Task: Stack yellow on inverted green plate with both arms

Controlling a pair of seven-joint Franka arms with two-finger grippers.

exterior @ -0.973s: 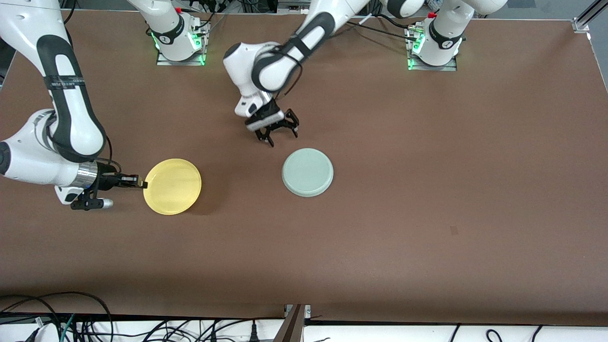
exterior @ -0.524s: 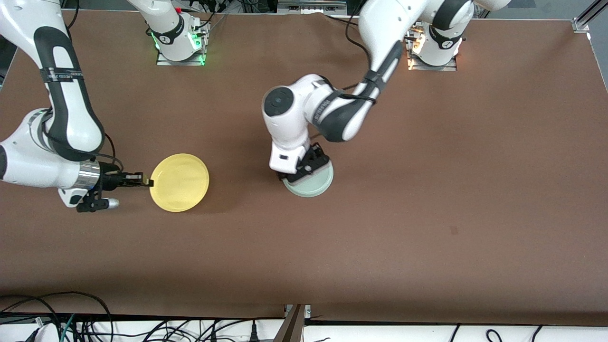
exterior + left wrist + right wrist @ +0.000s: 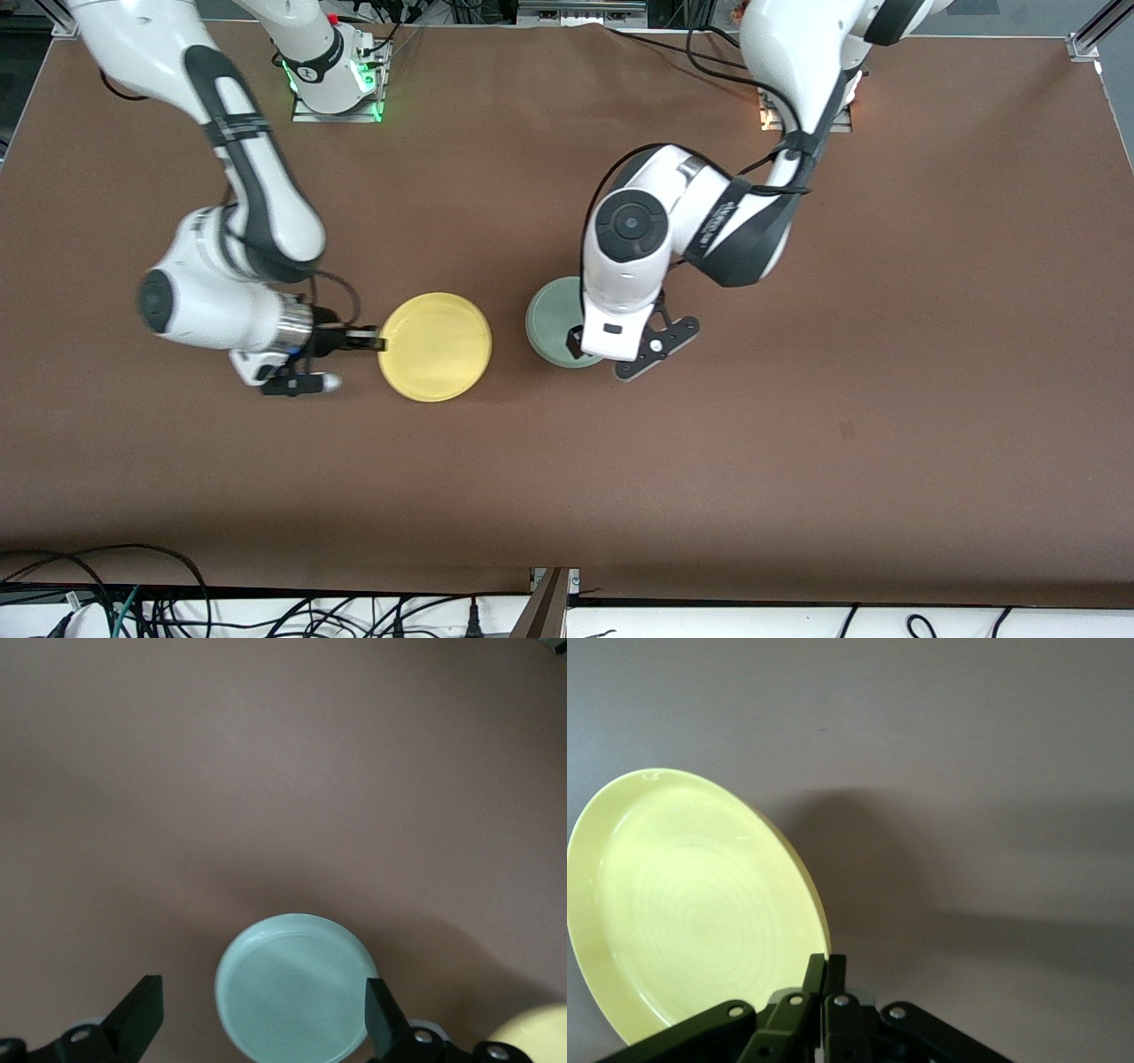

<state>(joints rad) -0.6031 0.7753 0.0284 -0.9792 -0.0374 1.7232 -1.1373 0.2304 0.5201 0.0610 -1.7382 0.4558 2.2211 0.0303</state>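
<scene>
The right claw pinches the rim of the yellow plate, holding it above the tabletop beside the green plate. The left claw hangs spread wide over the green plate, which lies upside down mid-tabletop, with bare brown surface all around.

You won't find any text you can read here. The right arm carries a dark band with small pale lettering on its forearm, but the letters can't be made out. The left arm has a similar strip of small print on its dark forearm cover, also illegible. The yellow plate, the green plate and the table carry no labels, numbers or signs you could read.
</scene>
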